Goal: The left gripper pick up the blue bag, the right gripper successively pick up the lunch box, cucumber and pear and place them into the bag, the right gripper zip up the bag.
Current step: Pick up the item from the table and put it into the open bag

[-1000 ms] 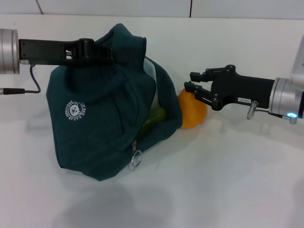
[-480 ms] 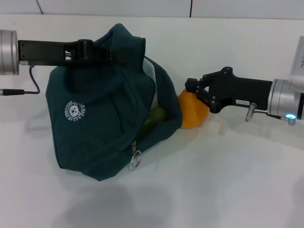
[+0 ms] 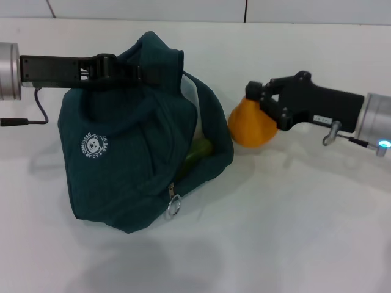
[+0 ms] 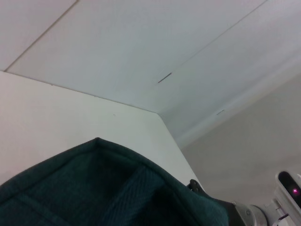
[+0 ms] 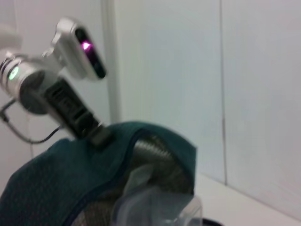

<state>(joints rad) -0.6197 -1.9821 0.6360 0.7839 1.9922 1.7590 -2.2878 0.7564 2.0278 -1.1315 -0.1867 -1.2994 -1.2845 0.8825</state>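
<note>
Right gripper [image 3: 255, 101], open a second ago, has clamped the pear [image 3: 250, 121] and raised it slightly at centre-right beside the bag [image 3: 134, 146], which the left gripper [image 3: 131, 72] holds up by its top edge; insertion next.

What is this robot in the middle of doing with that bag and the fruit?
It is packing a lunch. The left gripper holds the blue bag up by its top so the mouth faces the other arm. The cucumber and the lunch box are already inside. The right gripper has closed on the pear and holds it just outside the opening. The zip is still undone.
</note>
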